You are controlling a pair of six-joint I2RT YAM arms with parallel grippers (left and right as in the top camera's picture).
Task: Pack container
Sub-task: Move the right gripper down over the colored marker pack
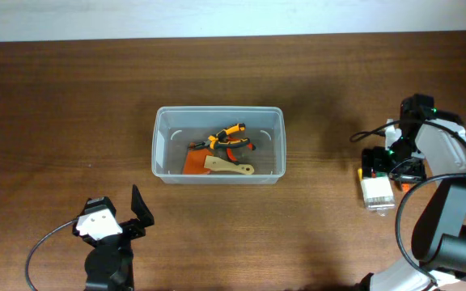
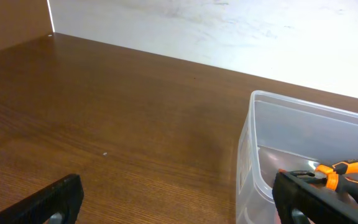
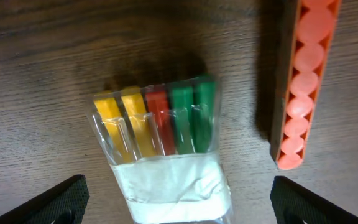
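Observation:
The clear plastic container (image 1: 159, 141) stands at the table's middle. In it lie orange-and-black pliers (image 1: 230, 132), a pale wooden spatula (image 1: 229, 167) and a flat orange piece (image 1: 194, 163). My left gripper (image 1: 128, 217) is open and empty, raised at the front left, short of the container. The left wrist view shows the container's corner (image 2: 252, 155) and the pliers (image 2: 348, 169) past my open jaws (image 2: 182, 205). My right gripper (image 1: 383, 174) is open above a clear packet (image 3: 160, 143) of yellow, red and green pieces, with a finger on either side (image 3: 179, 208).
An orange strip of round cells (image 3: 306, 74) lies right of the packet, close to my right finger. The packet (image 1: 376, 191) sits at the table's right. The table's far edge meets a white wall (image 2: 229, 31).

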